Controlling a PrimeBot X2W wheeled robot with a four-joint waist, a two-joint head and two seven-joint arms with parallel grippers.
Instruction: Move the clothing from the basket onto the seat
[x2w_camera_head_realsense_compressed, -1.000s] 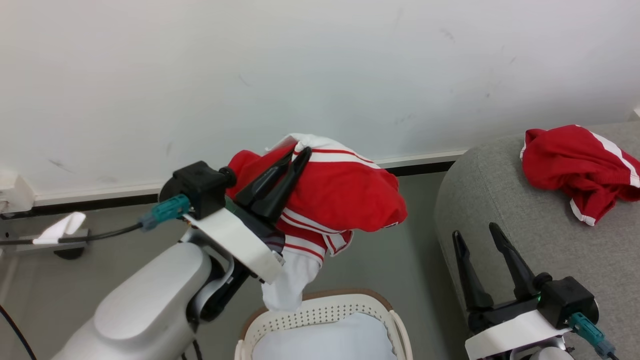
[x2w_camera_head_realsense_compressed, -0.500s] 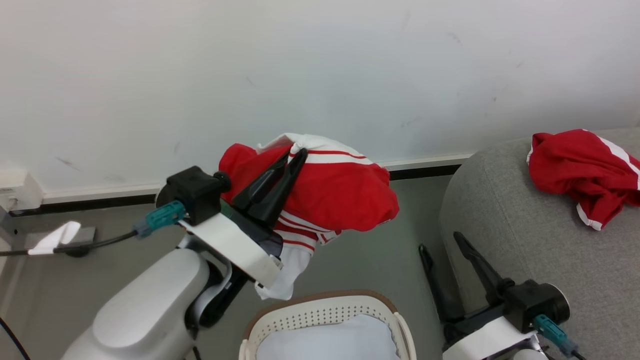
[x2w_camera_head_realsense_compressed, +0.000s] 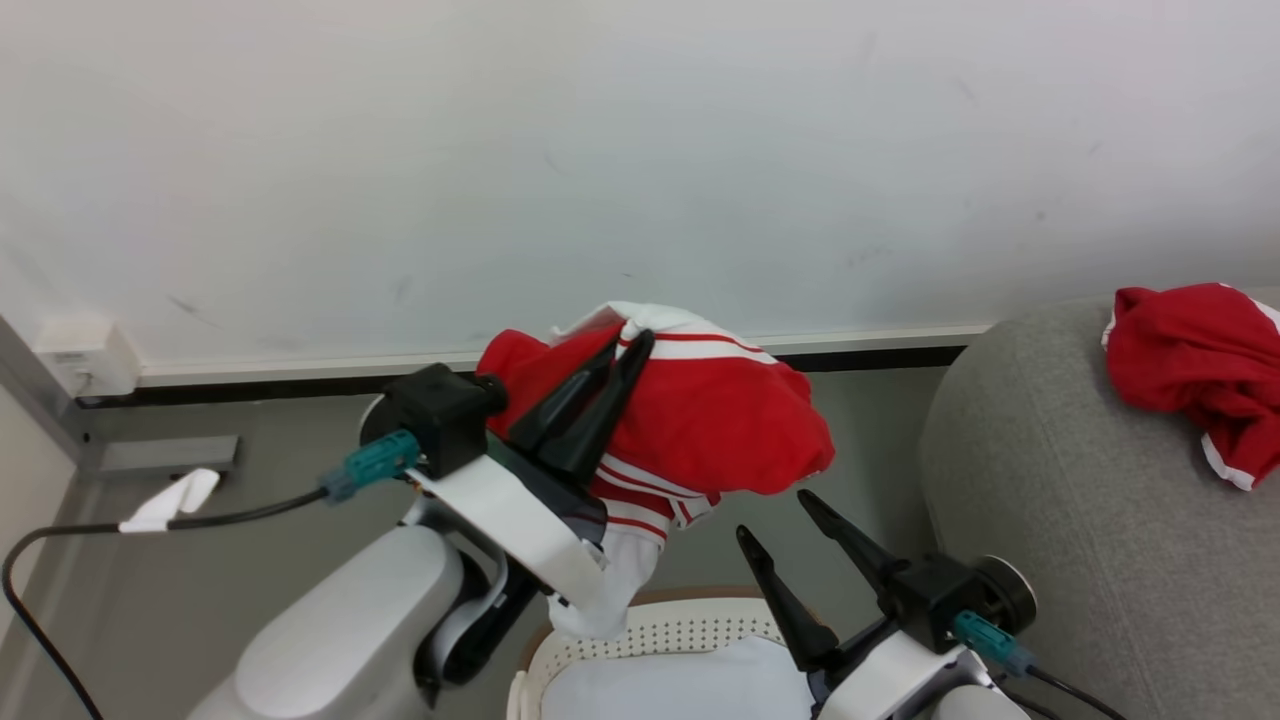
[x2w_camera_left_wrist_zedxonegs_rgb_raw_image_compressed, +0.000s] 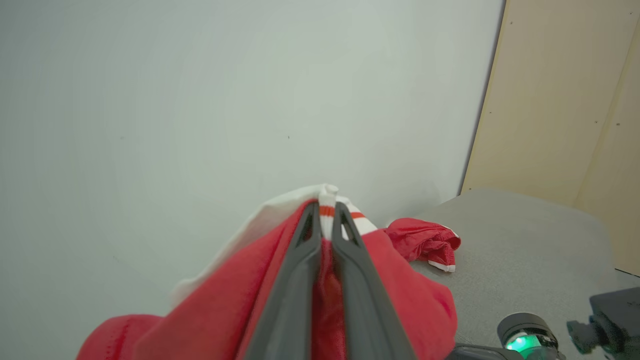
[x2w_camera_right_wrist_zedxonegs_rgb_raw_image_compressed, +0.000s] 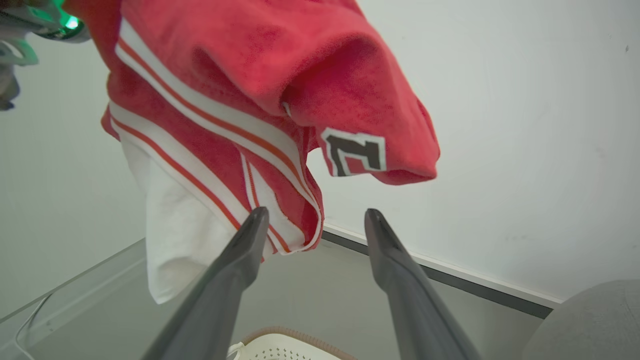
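Wall (x2w_camera_head_realsense_compressed: 640, 150): white, behind everything.
Left gripper (x2w_camera_head_realsense_compressed: 630, 341): pressed together on garment (x2w_camera_head_realsense_compressed: 720, 420), high above basket (x2w_camera_head_realsense_compressed: 680, 625).
Right gripper (x2w_camera_head_realsense_compressed: 772, 514): spread, empty, just below garment.
Seat (x2w_camera_head_realsense_compressed: 1050, 480): grey, at right; second garment (x2w_camera_head_realsense_compressed: 1190, 370) lies on it.

Clothing (x2w_camera_head_realsense_compressed: 720, 430), 12 o'clock from basket: soft red cloth, matt, faintly fleecy; smoother white stripes.
Basket (x2w_camera_head_realsense_compressed: 690, 628): cream plastic, smooth, perforated; brown rim.
Seat (x2w_camera_head_realsense_compressed: 1050, 480), 3 o'clock: grey woven cloth, coarse, matt.
Left forearm (x2w_camera_head_realsense_compressed: 330, 640): pale plastic shell, slight gloss.
Wall (x2w_camera_head_realsense_compressed: 600, 150): smooth, matt white.
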